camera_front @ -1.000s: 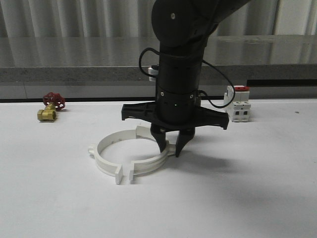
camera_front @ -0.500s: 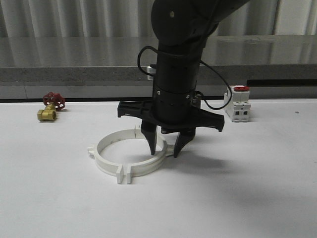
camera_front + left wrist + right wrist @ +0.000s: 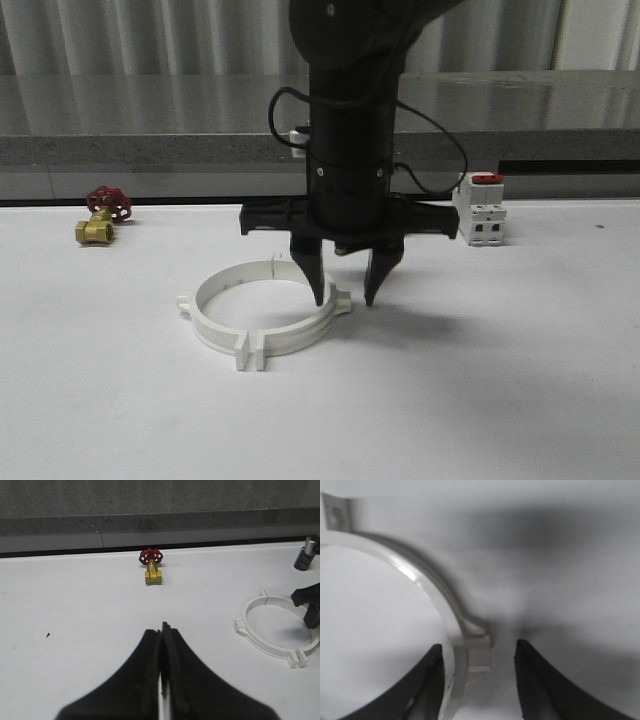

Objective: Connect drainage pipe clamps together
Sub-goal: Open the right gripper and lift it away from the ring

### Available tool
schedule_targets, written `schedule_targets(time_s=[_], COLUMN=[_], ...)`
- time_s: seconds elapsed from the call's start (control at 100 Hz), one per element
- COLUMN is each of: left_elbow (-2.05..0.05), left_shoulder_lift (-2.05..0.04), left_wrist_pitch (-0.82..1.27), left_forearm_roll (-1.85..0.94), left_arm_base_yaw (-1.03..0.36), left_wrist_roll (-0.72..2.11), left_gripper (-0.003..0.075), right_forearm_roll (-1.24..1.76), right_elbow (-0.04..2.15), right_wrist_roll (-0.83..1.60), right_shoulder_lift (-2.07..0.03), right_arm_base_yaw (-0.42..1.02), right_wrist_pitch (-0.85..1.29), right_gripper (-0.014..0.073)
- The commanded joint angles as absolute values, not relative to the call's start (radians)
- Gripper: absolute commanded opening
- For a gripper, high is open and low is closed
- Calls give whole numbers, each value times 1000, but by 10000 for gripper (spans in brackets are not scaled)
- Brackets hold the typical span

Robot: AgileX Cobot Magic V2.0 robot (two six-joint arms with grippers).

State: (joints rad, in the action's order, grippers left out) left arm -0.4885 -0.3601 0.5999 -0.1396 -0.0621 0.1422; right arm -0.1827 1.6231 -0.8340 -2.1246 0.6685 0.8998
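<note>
The two white drainage pipe clamps point(image 3: 222, 337) lie on the white table as one closed ring, their flat end tabs point(image 3: 250, 353) side by side at the front. My right gripper point(image 3: 344, 300) stands open over the ring's right side. One finger is inside the ring and one outside, with the band point(image 3: 430, 587) and its side lug point(image 3: 476, 636) between them and a gap on each side. In the right wrist view the right gripper point(image 3: 477, 652) holds nothing. My left gripper point(image 3: 162, 627) is shut and empty, to the left of the ring point(image 3: 267, 646).
A brass valve with a red handwheel point(image 3: 100, 215) point(image 3: 151, 567) sits at the back left. A white block with a red top point(image 3: 482, 210) stands at the back right. A grey ledge point(image 3: 150, 150) runs along the table's far edge.
The right clamp half slid left until its front tab met the left half's, closing the ring. My right gripper then opened, let go of it and lifted slightly.
</note>
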Motion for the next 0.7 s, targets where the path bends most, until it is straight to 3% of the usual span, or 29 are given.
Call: schedule_targets(time_s=[0.0,0.39,0.69], left_elbow=[-513,-513,-513], left_shoulder_lift=[-365,-365,-365], left_wrist_pitch=[531,531,531], left_forearm_roll=[-148,-148,-148], left_arm_base_yaw=[-60,-60,-60], left_wrist_roll=[146,146,146], left_gripper=[-21,-21,-21], right_forearm_roll=[-210,-279,-357], right_elbow=[1709,1724,1475], right_wrist_roll=[-756,-584,-584], right_shoulder_lift=[-2034,-1843,-1597], right_arm_base_yaw=[669,657,507], right_wrist_pitch=[928,1004,997], right_gripper=[353,353,352])
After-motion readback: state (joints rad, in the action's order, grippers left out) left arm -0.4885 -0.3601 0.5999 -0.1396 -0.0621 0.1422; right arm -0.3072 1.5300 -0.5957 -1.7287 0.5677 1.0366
